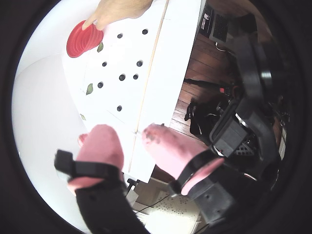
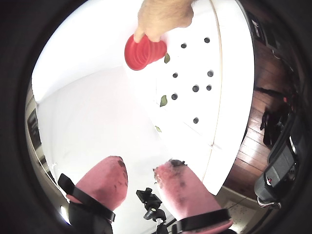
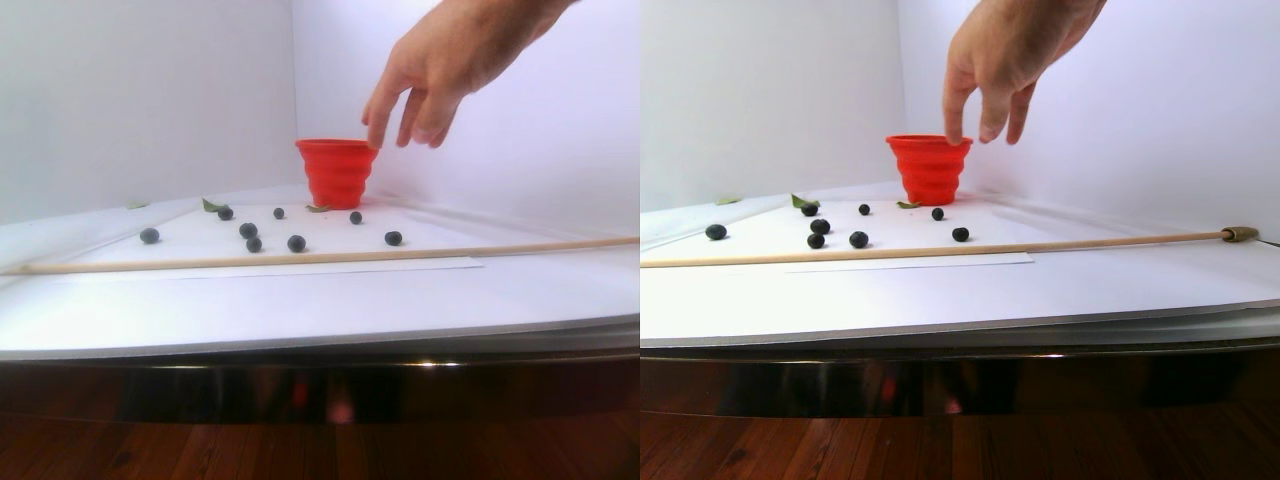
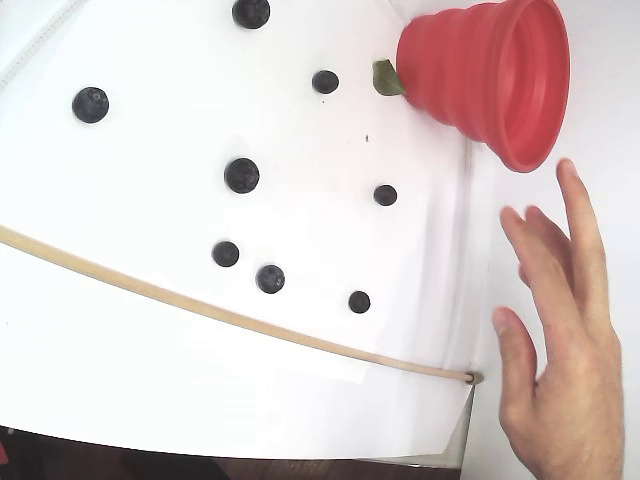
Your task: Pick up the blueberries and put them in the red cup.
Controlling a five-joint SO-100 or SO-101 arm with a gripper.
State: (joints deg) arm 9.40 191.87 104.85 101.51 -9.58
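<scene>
White surface (image 4: 150, 400) with white walls (image 3: 140, 90) behind. A thin wooden stick (image 4: 200, 310) lay across the surface, its end near the edge in the fixed view. Small green leaves (image 2: 164, 100) lay scattered on the surface. Dark wooden floor (image 3: 300, 450) below; black equipment (image 1: 243, 122) beside the surface in a wrist view.

The light is bright and even, so the white table (image 4: 330, 390) is nearly overexposed with only faint shadows, both wrist views have strong fisheye bending inside a dark round border, and the pink fingers (image 1: 100, 148) close to the lens look soft.
</scene>
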